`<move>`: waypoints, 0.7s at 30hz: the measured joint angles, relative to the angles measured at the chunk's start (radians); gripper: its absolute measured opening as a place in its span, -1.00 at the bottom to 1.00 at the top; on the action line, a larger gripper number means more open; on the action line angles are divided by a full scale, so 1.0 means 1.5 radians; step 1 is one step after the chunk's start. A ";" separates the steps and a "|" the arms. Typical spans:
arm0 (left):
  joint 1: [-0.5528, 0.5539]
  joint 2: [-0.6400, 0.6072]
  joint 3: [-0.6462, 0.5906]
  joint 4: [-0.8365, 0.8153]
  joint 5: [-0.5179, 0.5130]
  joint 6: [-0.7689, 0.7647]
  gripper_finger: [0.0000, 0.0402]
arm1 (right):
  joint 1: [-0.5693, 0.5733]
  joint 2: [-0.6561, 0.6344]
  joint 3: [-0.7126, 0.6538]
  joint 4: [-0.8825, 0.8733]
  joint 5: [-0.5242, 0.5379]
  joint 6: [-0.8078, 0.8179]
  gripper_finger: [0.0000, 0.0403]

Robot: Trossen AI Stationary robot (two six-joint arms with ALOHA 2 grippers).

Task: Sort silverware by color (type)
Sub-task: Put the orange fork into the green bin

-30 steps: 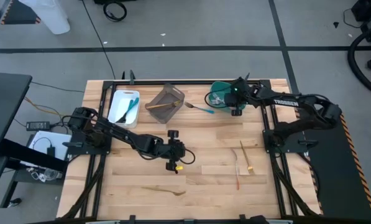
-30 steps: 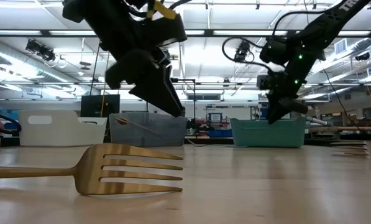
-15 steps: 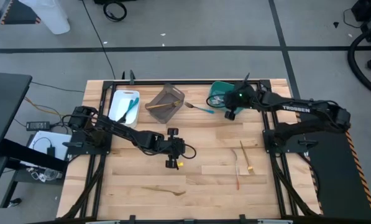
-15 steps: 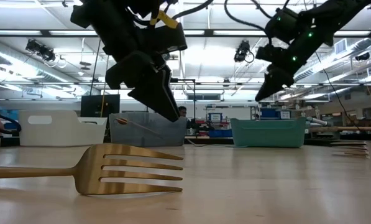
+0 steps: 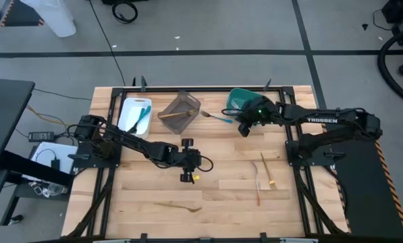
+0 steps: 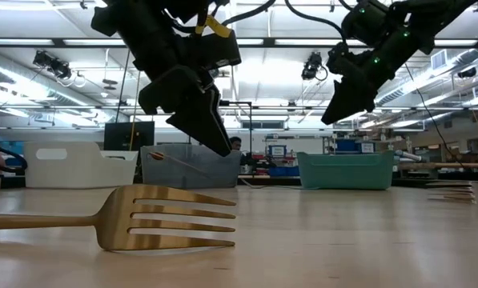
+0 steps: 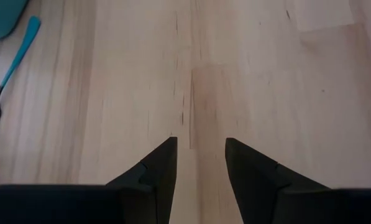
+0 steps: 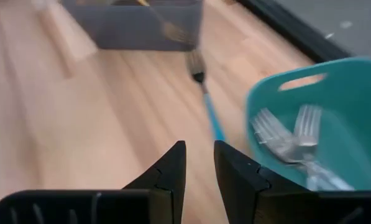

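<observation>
Hovering my right gripper (image 8: 199, 163), its fingers slightly apart and empty, I face the slim blue-handled metal fork (image 8: 205, 99) lying flat on the wooden table (image 5: 228, 196) between the teal bin (image 8: 309, 124) and the grey-brown bin (image 8: 132, 25). It looks light, stiff and slippery; I would pinch mid-handle.

Both arms are matte black with jointed segments. The right arm (image 5: 323, 120) carries white TROSSEN lettering and a green indicator light. The left arm (image 5: 140, 148) shows a yellow tag. Fingers (image 7: 154, 177) are dark, wedge-shaped.
</observation>
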 joint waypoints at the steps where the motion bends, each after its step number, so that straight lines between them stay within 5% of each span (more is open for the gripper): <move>1: 0.000 0.000 0.000 0.000 0.000 0.000 -0.28 | 0.004 0.000 0.000 0.000 -0.008 0.017 -0.53; 21: 0.001 0.000 0.000 0.027 -0.017 0.001 -0.28 | 0.148 0.000 0.000 -0.130 -0.034 0.346 -0.54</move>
